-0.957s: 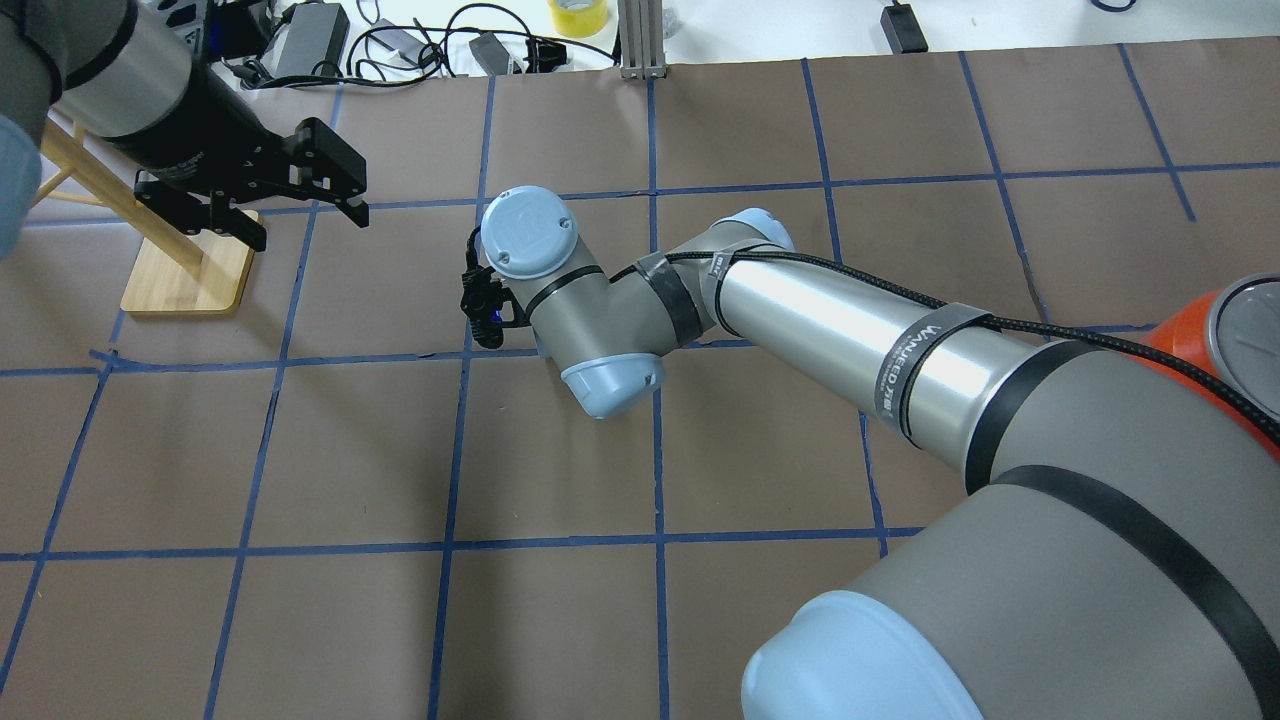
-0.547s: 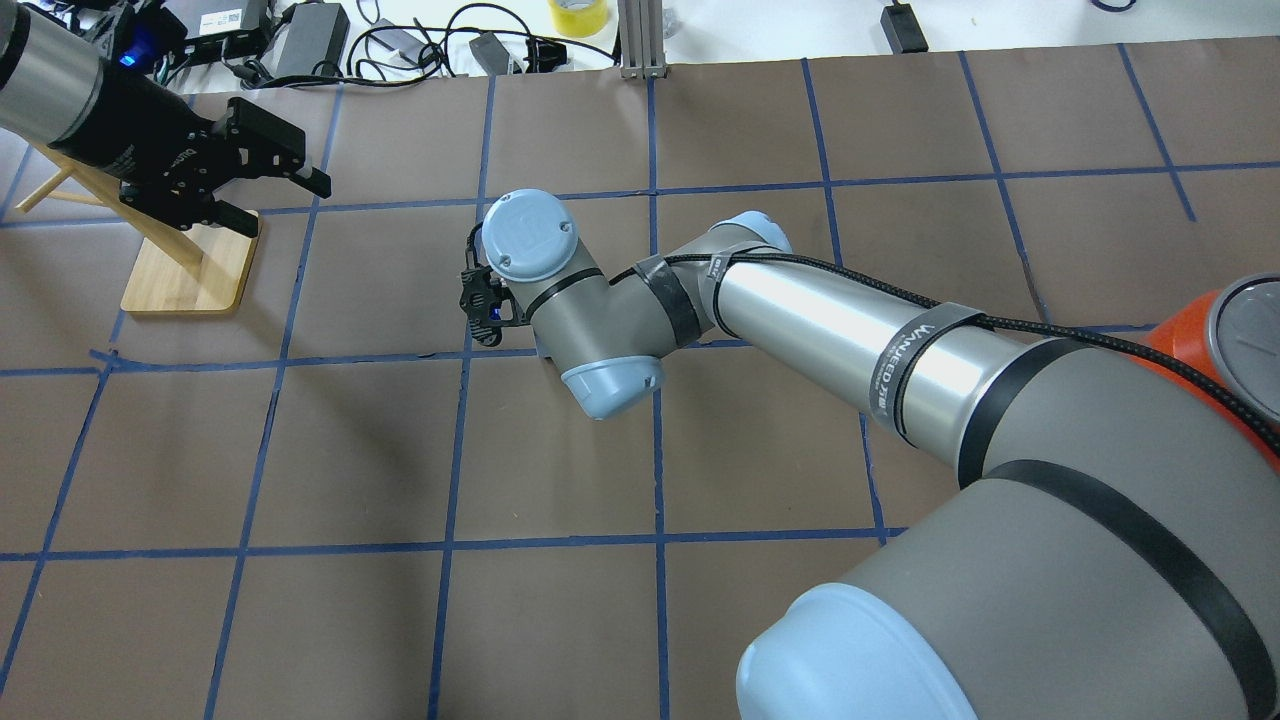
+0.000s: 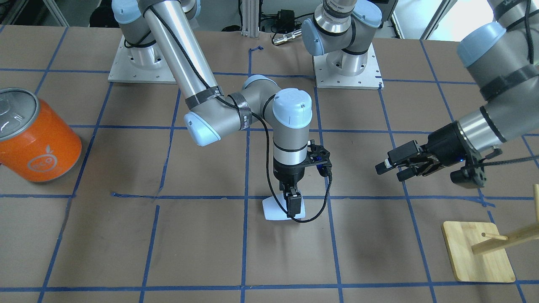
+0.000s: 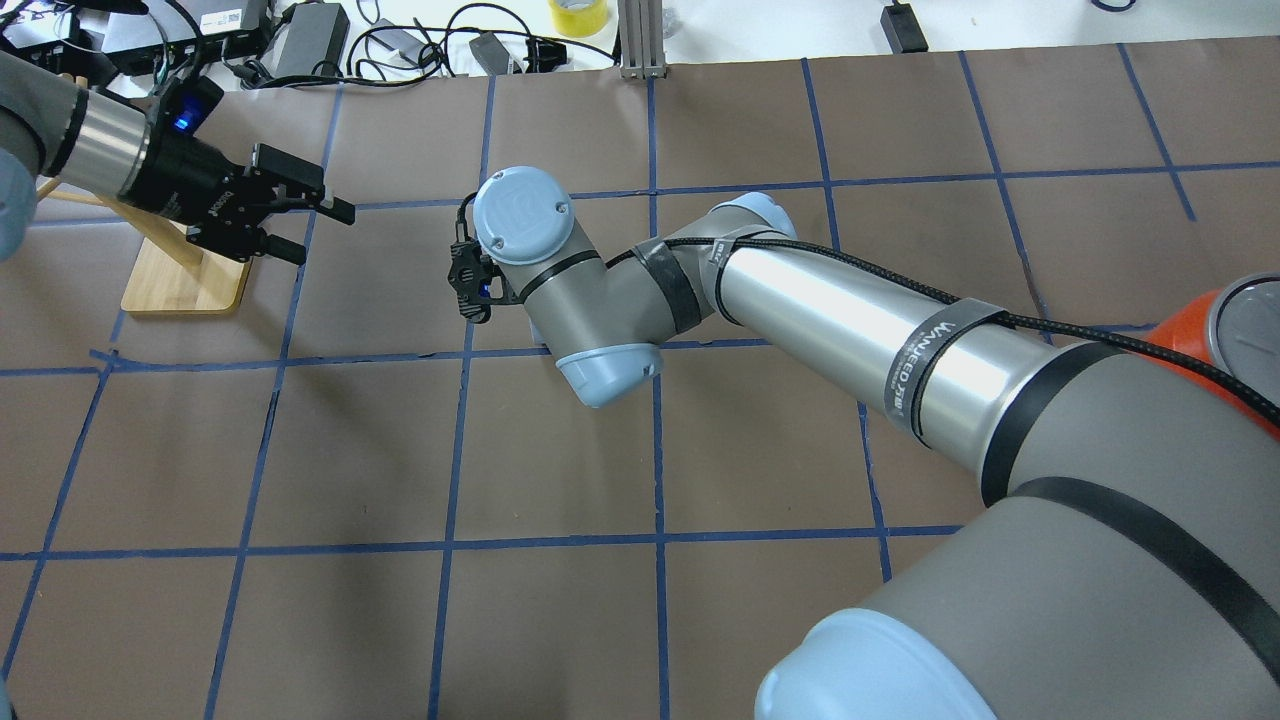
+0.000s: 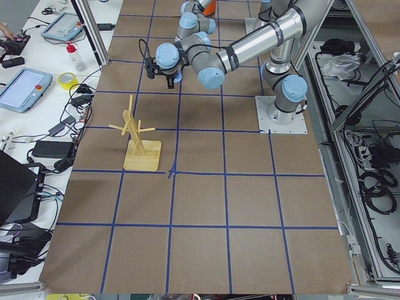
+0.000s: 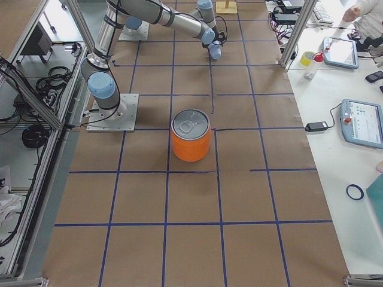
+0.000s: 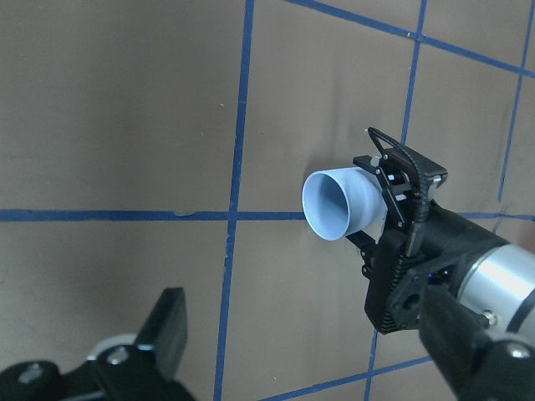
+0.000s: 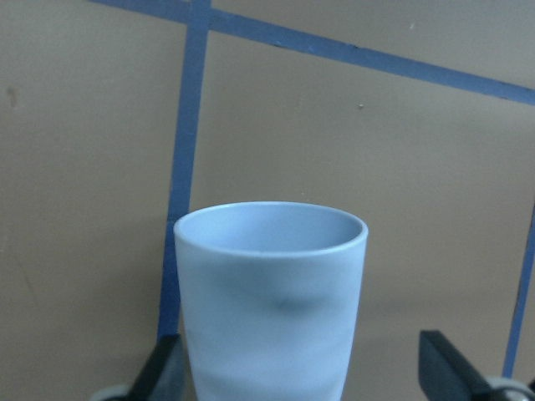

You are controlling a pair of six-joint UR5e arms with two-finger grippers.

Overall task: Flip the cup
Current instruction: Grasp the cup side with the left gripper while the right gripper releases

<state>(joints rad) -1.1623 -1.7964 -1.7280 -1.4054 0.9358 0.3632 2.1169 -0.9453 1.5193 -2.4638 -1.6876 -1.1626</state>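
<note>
The cup [image 3: 273, 209] is small and pale blue-white. It lies on its side at the table's middle, under my right gripper [image 3: 293, 206], and its mouth faces my left arm in the left wrist view [image 7: 338, 205]. The right gripper points straight down and its fingers [image 8: 163, 368] straddle the cup [image 8: 272, 292] near its base. The left finger is at the wall and a gap shows on the right, so it looks open. In the overhead view the wrist hides the cup. My left gripper [image 3: 393, 169] is open and empty above the table, well to the side [image 4: 318, 230].
A large orange can [image 3: 36, 139] with a silver top stands at the table's right end [image 6: 190, 134]. A wooden peg rack [image 3: 478, 252] stands under my left arm [image 4: 185, 270]. Cables and power bricks [image 4: 400, 40] lie beyond the far edge.
My left arm has drawn back toward the table's left end and its gripper now sits lower over the rack. My right wrist has shifted slightly farther from the robot.
</note>
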